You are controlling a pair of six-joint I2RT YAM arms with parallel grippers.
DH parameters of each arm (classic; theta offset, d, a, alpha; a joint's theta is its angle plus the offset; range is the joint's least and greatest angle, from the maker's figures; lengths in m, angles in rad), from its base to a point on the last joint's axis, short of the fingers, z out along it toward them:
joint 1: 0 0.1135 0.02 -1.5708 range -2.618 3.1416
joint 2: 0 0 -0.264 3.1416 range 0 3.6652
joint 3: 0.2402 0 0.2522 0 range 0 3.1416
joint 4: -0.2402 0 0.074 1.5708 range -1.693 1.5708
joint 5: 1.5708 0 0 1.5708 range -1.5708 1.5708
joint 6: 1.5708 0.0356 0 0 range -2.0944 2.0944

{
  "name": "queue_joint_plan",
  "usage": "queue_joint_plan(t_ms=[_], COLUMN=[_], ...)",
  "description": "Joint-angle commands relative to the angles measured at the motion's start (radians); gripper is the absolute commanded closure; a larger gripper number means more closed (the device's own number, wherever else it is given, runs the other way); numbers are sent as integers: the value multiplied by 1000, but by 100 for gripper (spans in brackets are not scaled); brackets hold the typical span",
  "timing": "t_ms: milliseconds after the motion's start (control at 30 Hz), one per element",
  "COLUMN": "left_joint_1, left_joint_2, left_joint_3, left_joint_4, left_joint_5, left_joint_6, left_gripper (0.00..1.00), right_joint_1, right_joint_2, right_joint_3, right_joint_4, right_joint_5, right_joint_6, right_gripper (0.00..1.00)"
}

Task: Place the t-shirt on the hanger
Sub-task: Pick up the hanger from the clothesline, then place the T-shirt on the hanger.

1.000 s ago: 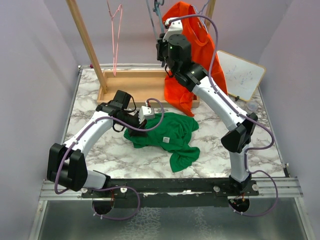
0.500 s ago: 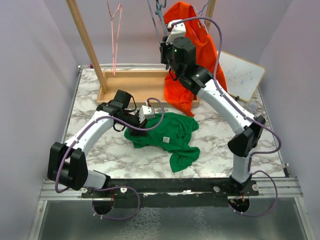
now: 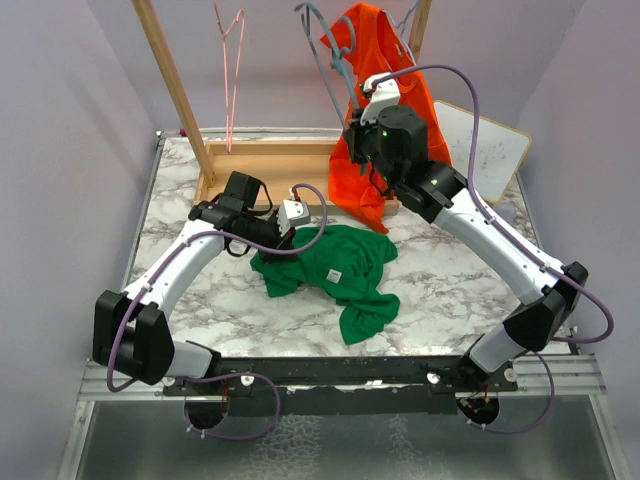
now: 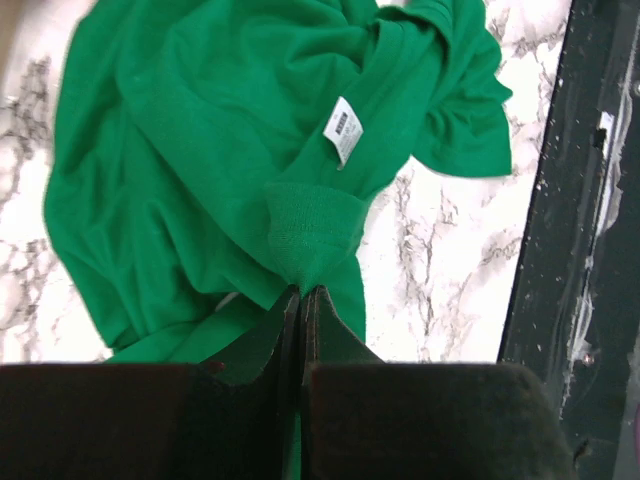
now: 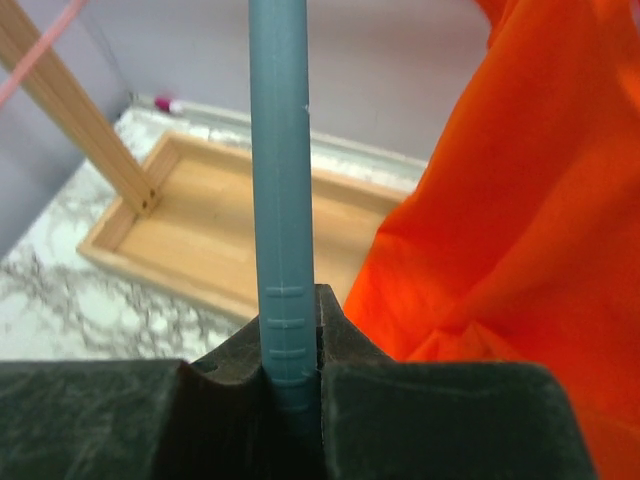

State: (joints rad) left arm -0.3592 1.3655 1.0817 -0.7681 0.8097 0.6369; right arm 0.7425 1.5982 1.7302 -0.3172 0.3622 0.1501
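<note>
Right wrist: right claw [image 5: 292, 335] is gripping hanger [image 5: 278, 150], its bar pointing straight up frame centre. Left wrist: left claw [image 4: 302, 300] is pinching t-shirt [image 4: 200, 130] collar, cloth spreading above it.

The left arm bends low and forward, its black two-finger gripper [image 4: 302, 295] pinched tight. The right arm reaches up and back, its black gripper [image 5: 290, 335] likewise clamped.

Robotics lab test cell: plain lilac partition walls [image 3: 60, 150], marble-patterned worktop [image 3: 430, 290], white cabled robot arms [image 3: 480, 225] bolted to an aluminium rail [image 3: 575, 375], small whiteboard [image 3: 485, 150] leaning alongside.
</note>
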Motion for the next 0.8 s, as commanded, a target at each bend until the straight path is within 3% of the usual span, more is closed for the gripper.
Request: queue_joint_plan(t_ms=[0,333,667,767], left_joint_1=[6,21,93,111], left_joint_2=[-42,-42,97,129], left_joint_3=[65,144,281,321], left_joint_4=[40,88,137,169], left_joint_5=[-55,-218,-267,-279], left_joint_6=[-54,-4,71,84], left_gripper=[100,100,100,100], right_joint_1=[5,4,4,5], right_joint_2=[-94,-377,-608,-666], right_joint_3=[-89,-297,-369,-384], right_joint_4=[-143,-477,-812,-811], right_joint_5=[-85,-178,-422,-503], right_joint_6=[30,56,21,-3], right_gripper=[99,99,99,99])
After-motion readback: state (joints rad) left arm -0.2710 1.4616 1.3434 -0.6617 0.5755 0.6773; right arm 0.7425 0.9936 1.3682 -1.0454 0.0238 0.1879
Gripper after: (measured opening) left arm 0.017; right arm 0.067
